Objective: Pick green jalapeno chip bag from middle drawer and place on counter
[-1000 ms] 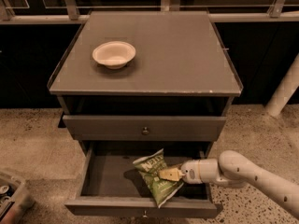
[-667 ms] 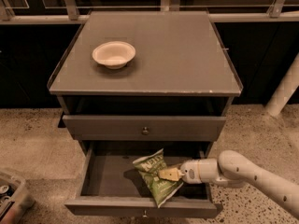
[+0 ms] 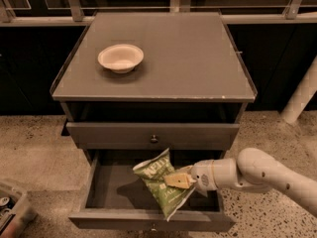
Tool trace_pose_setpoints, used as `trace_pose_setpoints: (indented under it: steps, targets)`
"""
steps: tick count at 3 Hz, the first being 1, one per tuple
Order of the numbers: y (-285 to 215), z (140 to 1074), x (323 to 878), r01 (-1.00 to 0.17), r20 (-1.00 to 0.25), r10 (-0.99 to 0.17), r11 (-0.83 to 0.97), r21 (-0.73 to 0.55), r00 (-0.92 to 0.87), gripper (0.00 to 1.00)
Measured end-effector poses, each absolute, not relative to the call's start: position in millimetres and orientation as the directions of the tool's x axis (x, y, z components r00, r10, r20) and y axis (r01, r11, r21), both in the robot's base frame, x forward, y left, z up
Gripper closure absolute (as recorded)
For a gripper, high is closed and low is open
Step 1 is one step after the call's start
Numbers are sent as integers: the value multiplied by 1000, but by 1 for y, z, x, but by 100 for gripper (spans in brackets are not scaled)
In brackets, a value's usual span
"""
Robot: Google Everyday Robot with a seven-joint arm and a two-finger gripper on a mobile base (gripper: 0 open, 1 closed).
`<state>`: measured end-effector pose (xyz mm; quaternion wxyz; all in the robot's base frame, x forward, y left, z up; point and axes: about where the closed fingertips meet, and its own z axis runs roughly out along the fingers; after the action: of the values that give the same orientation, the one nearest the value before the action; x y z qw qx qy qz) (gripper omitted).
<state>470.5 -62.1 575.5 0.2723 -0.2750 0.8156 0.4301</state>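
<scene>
The green jalapeno chip bag (image 3: 161, 182) stands tilted in the open middle drawer (image 3: 114, 192), its lower end over the drawer's front edge. My gripper (image 3: 179, 180) reaches in from the right on a white arm (image 3: 257, 175), and its tan fingers are shut on the bag's right side. The counter (image 3: 188, 58) is the grey cabinet top above.
A pale bowl (image 3: 120, 57) sits on the counter's left half. A closed grey drawer front with a knob (image 3: 153, 135) lies just above the open drawer. A bin (image 3: 12, 209) stands on the floor at lower left, and a white post (image 3: 299, 93) at right.
The bag's top has risen and it stands a little more upright in my gripper. The arm has risen.
</scene>
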Motion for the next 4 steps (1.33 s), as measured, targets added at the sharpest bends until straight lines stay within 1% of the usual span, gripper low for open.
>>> trace_pose_setpoints:
  steps: [2,4]
  targets:
    - [-67,721,456,-778,-801,-260,519,355,-539,100]
    - [-75,732,457,-771,-813,-244,538,341,-529,100]
